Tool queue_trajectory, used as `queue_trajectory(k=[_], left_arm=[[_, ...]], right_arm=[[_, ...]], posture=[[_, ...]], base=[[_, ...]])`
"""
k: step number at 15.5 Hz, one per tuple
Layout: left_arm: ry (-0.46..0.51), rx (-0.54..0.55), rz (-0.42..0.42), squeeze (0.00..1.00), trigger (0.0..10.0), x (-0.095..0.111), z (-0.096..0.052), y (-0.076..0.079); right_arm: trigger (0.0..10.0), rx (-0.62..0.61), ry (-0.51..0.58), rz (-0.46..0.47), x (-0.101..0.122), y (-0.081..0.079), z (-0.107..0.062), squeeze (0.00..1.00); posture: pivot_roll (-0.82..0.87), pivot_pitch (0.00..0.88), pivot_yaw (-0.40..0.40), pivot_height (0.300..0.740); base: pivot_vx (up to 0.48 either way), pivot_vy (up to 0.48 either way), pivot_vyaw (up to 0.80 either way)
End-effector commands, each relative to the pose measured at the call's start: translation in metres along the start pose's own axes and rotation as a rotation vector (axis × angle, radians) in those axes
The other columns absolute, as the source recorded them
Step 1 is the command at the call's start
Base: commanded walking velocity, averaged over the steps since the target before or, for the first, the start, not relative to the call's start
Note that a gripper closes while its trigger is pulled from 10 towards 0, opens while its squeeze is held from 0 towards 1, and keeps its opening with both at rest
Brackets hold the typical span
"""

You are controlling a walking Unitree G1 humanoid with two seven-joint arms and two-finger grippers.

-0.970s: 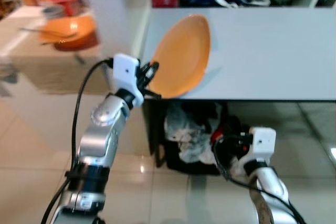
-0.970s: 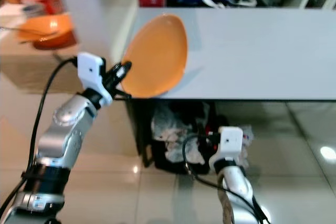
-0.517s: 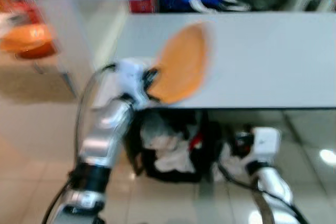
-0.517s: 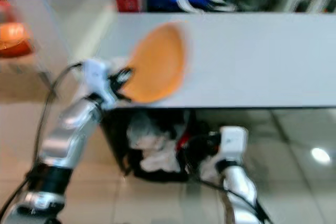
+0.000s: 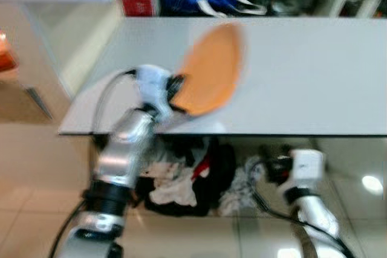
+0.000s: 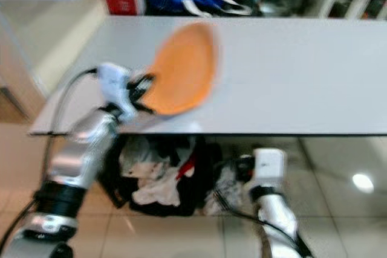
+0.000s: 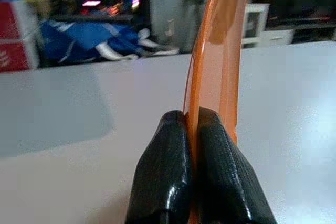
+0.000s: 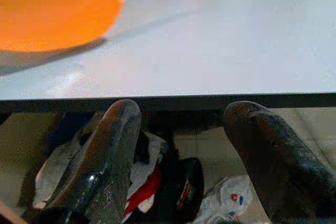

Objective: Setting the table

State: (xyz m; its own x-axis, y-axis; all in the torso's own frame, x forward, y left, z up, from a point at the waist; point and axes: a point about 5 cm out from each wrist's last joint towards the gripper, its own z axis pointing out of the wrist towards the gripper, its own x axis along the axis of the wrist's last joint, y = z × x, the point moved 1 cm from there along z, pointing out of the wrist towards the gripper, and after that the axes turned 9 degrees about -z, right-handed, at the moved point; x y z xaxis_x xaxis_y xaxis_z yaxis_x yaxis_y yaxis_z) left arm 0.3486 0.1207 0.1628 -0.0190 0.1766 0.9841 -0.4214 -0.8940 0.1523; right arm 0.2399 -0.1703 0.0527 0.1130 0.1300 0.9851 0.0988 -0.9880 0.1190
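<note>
One orange plate (image 5: 210,70) is held tilted on edge above the grey counter (image 5: 314,70), its rim pinched in the left pincer (image 7: 192,129). The right pincer (image 8: 181,124) hangs spread and empty below the counter edge, above one heap of clothes (image 5: 181,179).

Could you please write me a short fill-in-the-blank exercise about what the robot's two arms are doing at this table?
1. The left tool is shut on the rim of an ____ plate.
2. The plate is held tilted on edge above the grey ____.
3. The right tool hangs low by the table's near edge with its fingers ____.
4. Under the table lies a heap of ____.

Missing words: orange; table; open; clothes
</note>
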Motion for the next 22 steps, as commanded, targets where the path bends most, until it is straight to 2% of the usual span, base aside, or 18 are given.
queue_trajectory(k=[1,8,9,12,14,15,16,17,18,20,22], left_arm=[[0.044,-0.034,0.003,0.00,0.0,0.009,0.006,0.010],[0.046,-0.040,0.005,0.00,0.0,0.007,0.007,0.011],[0.061,-0.070,0.015,0.00,0.0,0.010,0.007,0.015],[0.062,-0.040,-0.063,0.00,0.0,0.017,0.020,0.017],[0.069,0.071,-0.302,0.00,0.0,0.025,0.038,0.008],[0.049,0.156,-0.461,0.00,0.0,0.023,0.048,0.002],[0.036,0.194,-0.512,0.00,0.0,0.021,0.052,0.000],[0.000,0.248,-0.623,0.00,0.0,0.012,0.057,0.000],[-0.024,0.274,-0.683,0.00,0.0,0.005,0.059,0.000],[-0.105,0.394,-0.822,0.00,0.0,-0.014,0.055,-0.006],[-0.151,0.505,-0.900,0.00,0.0,-0.030,0.049,-0.010]], right_arm=[[10.0,-0.021,0.008,-0.021,0.003,0.008,-0.001,0.00],[10.0,-0.023,-0.002,-0.025,0.001,0.010,-0.003,0.00],[10.0,-0.023,-0.004,-0.024,0.001,0.009,-0.004,0.00],[10.0,-0.024,-0.010,-0.021,0.000,0.010,-0.005,0.00],[10.0,-0.019,-0.014,-0.022,-0.001,0.009,-0.005,0.00],[10.0,-0.012,-0.016,-0.024,-0.001,0.009,-0.005,0.00],[10.0,-0.009,-0.017,-0.026,-0.001,0.009,-0.005,0.00],[10.0,0.003,-0.017,-0.034,0.000,0.008,-0.005,0.00],[10.0,0.008,-0.017,-0.038,0.000,0.008,-0.005,0.00],[10.0,0.008,-0.021,-0.045,0.000,0.010,-0.007,0.00],[10.0,0.017,-0.029,-0.053,0.000,0.010,-0.008,0.00]], posture=[[-0.05,0.000,0.045,0.740],[-0.06,0.000,0.044,0.740],[-0.06,0.000,0.044,0.740],[-0.06,0.000,0.041,0.740],[-0.06,0.000,0.035,0.740],[-0.06,0.000,0.035,0.740],[-0.08,0.000,0.025,0.740],[-0.09,0.000,0.020,0.740],[-0.10,0.000,0.019,0.740],[-0.11,0.000,0.017,0.740],[-0.12,0.000,0.014,0.740]], base=[[0.289,-0.379,0.00],[0.289,-0.379,0.00],[0.285,-0.382,0.00],[0.300,0.000,0.00],[0.000,0.000,0.00],[0.000,0.000,0.00],[0.000,0.000,0.00],[0.000,0.000,0.00],[0.000,0.000,0.00],[0.000,0.000,0.00],[0.000,0.000,0.00]])
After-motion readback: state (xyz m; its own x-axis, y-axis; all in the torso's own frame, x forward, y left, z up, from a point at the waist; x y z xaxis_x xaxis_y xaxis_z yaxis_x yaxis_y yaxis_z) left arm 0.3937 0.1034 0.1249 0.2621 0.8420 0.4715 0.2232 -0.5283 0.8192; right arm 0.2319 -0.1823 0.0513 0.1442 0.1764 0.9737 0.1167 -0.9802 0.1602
